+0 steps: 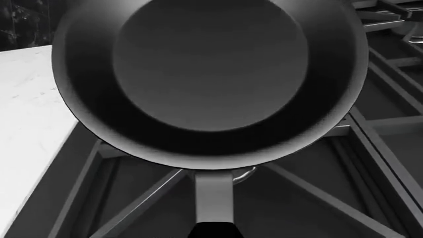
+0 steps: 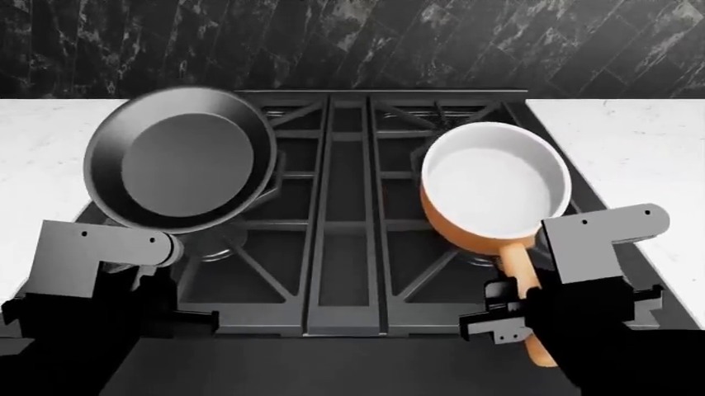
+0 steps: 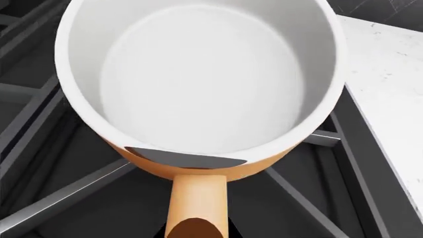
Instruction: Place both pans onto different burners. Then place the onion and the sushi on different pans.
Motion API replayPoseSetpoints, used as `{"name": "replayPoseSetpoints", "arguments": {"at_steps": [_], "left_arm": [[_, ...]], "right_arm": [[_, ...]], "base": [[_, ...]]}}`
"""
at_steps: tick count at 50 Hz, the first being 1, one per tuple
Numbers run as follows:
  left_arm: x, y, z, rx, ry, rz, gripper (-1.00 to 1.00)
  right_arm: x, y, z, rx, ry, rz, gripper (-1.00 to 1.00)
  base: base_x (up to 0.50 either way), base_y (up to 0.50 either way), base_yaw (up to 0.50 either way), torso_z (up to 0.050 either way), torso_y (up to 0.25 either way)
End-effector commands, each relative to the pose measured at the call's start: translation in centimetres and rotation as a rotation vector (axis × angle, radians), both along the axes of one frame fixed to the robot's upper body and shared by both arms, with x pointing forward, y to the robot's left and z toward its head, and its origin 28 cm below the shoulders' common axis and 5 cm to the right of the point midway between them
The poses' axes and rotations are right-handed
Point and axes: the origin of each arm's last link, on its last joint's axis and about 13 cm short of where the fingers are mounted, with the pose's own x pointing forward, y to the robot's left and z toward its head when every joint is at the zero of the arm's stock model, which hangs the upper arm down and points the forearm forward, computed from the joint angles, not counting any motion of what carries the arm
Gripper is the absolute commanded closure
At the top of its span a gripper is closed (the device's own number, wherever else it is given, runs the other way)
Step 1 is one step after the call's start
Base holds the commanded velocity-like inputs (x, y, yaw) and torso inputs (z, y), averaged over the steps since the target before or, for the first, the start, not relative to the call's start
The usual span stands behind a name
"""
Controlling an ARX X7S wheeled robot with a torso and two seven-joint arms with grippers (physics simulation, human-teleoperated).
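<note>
The black frying pan [image 2: 182, 161] hangs over the stove's left burners [image 2: 237, 247], its rim reaching over the left counter. It fills the left wrist view [image 1: 210, 69]. My left gripper [image 1: 215, 232] is shut on the pan's dark handle [image 1: 214, 198]. The orange saucepan [image 2: 496, 186], white inside, sits over the right burners. My right gripper [image 3: 197, 234] is shut on its tan handle [image 3: 197, 198], which also shows in the head view [image 2: 518, 272]. The onion and the sushi are out of view.
The dark stove with black cast-iron grates [image 2: 347, 206] lies between white counters at left [image 2: 39, 157] and right [image 2: 639, 157]. A black marble wall [image 2: 352, 41] stands behind. The stove's left edge meets the counter [image 1: 33, 129] under the frying pan.
</note>
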Motion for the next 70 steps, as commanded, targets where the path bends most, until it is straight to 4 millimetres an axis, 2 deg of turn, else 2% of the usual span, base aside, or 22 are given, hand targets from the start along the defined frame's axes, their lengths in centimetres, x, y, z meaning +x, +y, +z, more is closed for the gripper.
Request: {"name": "replayPoseSetpoints", "arguments": {"at_steps": [1,25,26,32,43,53,58,62,70], "left_arm": [[0.7,0.4,0.9,0.004,-0.084,0.041,1.0],[0.8,0.4,0.8,-0.001,-0.083,0.042,1.0],[0.8,0.4,0.8,-0.002,-0.083,0.041,1.0],[0.8,0.5,0.8,-0.004,-0.083,0.041,1.0],[0.9,0.4,0.7,-0.003,-0.081,0.043,1.0],[0.8,0.4,0.4,-0.001,-0.07,0.04,1.0],[0.7,0.4,0.2,0.001,-0.058,0.04,1.0],[0.5,0.4,-0.1,0.0,-0.039,0.042,1.0],[-0.2,0.6,-0.1,0.013,0.019,0.06,1.0]], "right_arm": [[2.2,-1.0,1.2,0.002,-0.102,-0.077,1.0],[2.9,-0.8,0.0,0.0,-0.05,-0.065,1.0],[2.9,-0.8,0.0,0.001,-0.048,-0.065,-1.0],[2.8,-0.8,0.1,0.006,-0.045,-0.064,-1.0],[1.9,-0.7,2.3,-0.001,-0.122,-0.057,-1.0],[-0.9,0.3,7.2,-0.024,-0.32,-0.004,-1.0],[-1.9,0.6,9.0,-0.039,-0.395,0.006,-1.0],[-2.1,0.6,9.3,-0.047,-0.415,0.002,-1.0],[-1.5,0.4,8.4,-0.021,-0.409,0.018,-1.0]], "base": [[0.0,0.0,0.0,0.0,0.0],[0.0,0.0,0.0,0.001,0.004],[0.0,0.0,0.0,0.0,0.0],[0.0,0.0,0.0,0.0,0.002],[0.0,0.0,0.0,0.001,0.001],[0.0,0.0,0.0,0.0,0.002],[0.0,0.0,0.0,0.002,0.0],[0.0,0.0,0.0,0.0,0.003],[0.0,0.0,0.0,0.0,0.001]]}}
